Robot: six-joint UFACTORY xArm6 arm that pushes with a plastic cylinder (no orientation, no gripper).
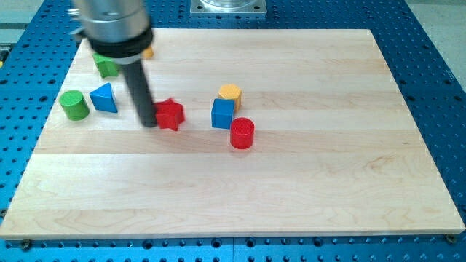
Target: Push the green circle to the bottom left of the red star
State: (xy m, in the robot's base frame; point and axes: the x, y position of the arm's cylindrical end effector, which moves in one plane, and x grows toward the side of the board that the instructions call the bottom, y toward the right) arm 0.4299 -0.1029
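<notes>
The green circle is a short green cylinder near the board's left edge. The red star lies to its right, left of the board's middle. My tip rests on the board right against the red star's left side. The green circle is well to the left of my tip, with the blue triangle between them. The rod leans up to the view's top left.
A second green block and a bit of an orange block are partly hidden behind the arm. A yellow-orange block, a blue cube and a red cylinder cluster near the middle. The wooden board lies on a blue perforated table.
</notes>
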